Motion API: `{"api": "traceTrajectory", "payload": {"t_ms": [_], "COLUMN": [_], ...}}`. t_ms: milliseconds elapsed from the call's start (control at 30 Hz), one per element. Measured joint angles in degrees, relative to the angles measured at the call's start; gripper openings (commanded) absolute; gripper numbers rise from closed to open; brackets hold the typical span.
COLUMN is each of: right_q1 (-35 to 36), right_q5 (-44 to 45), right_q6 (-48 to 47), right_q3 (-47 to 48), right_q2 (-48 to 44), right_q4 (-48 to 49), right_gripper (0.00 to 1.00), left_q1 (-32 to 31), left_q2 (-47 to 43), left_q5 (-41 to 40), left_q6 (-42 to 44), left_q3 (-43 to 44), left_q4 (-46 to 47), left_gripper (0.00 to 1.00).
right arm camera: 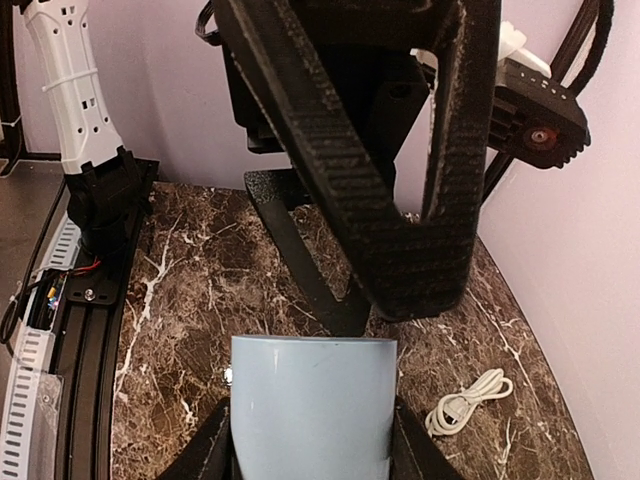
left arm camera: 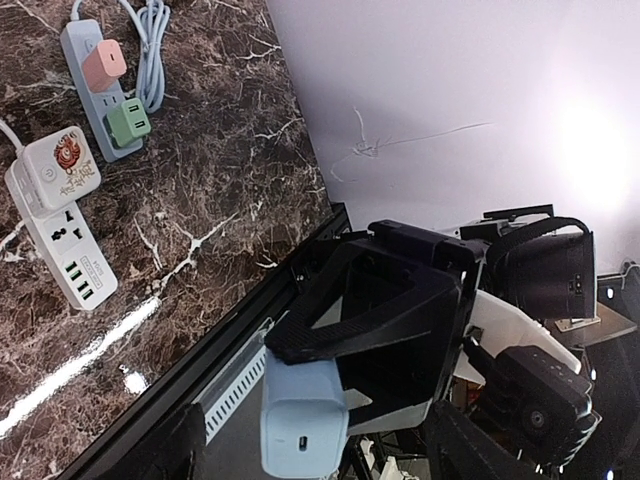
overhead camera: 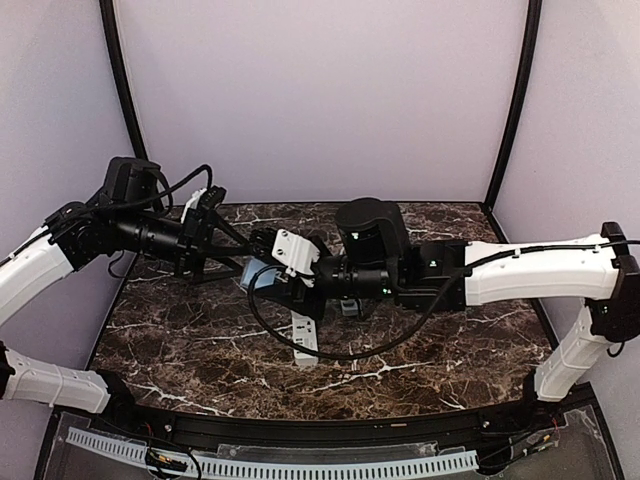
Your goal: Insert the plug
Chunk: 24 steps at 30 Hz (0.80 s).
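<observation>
The plug (right arm camera: 312, 410) is a light blue charger block held above the table between the two black fingers of my right gripper (right arm camera: 312, 455), which is shut on it. In the left wrist view the plug (left arm camera: 305, 420) shows its end face with a small port, pinched by the right gripper's black fingers (left arm camera: 370, 320). My left gripper (left arm camera: 320, 455) is open and straddles the plug, with a gap on each side. From above, both grippers meet at the plug (overhead camera: 262, 276) over the middle of the table. A white power strip (overhead camera: 305, 338) lies just below them.
In the left wrist view a white power strip (left arm camera: 70, 255) carries a white adapter with a red logo, and a grey strip (left arm camera: 92, 95) holds a pink and a green plug. A coiled white cable (right arm camera: 468, 402) lies on the marble. A black rail (overhead camera: 330, 430) edges the front.
</observation>
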Motion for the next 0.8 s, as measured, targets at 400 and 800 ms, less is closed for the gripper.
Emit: {"api": "traceTrajectory", "payload": {"t_ms": [400,800], "right_q1": [-0.81,-1.99], "right_q5": [-0.9,-0.87], "right_q6": [-1.79,-1.66], "right_q3": [2.78,3.93], "right_q2": [1.11,1.81], "right_q4": [-0.28,-2.95], "right_gripper": [0.0,0.0], "left_q1": [0.0,0.0], "left_q2": [1.53,5.44], "left_q5": [4.09,6.73], "left_q6": [0.07,3.96], "left_q3": [-0.02,0.55], "left_q4": [0.68,0.92], "left_gripper": [0.61,0.02]}}
